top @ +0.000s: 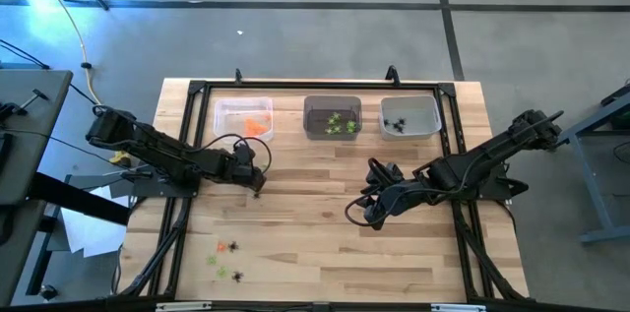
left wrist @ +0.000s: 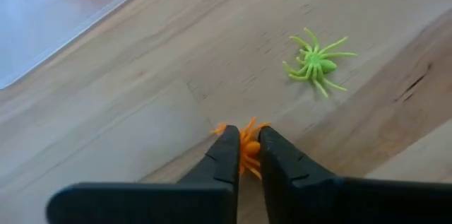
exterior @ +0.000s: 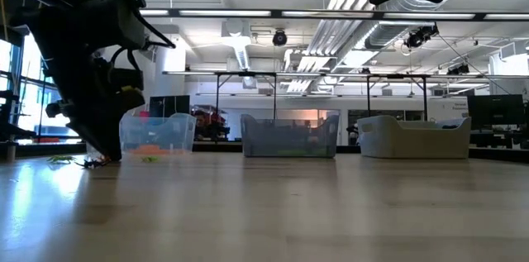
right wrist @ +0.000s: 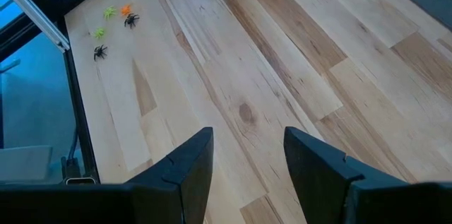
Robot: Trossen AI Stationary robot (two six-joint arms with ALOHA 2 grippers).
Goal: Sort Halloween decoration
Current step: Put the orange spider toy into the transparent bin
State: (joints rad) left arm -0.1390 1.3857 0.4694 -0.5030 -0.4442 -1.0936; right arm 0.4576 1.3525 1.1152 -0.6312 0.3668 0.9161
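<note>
Holding orange spiders (top: 258,127), left bin (top: 228,111) sits farthest.

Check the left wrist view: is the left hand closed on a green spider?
No, the left hand is pinching an orange spider, while the green spider lies free on the table beyond it.

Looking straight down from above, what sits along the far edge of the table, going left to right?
Clear bin with orange spiders → grey bin with green spiders → pale bin with black spiders.
</note>
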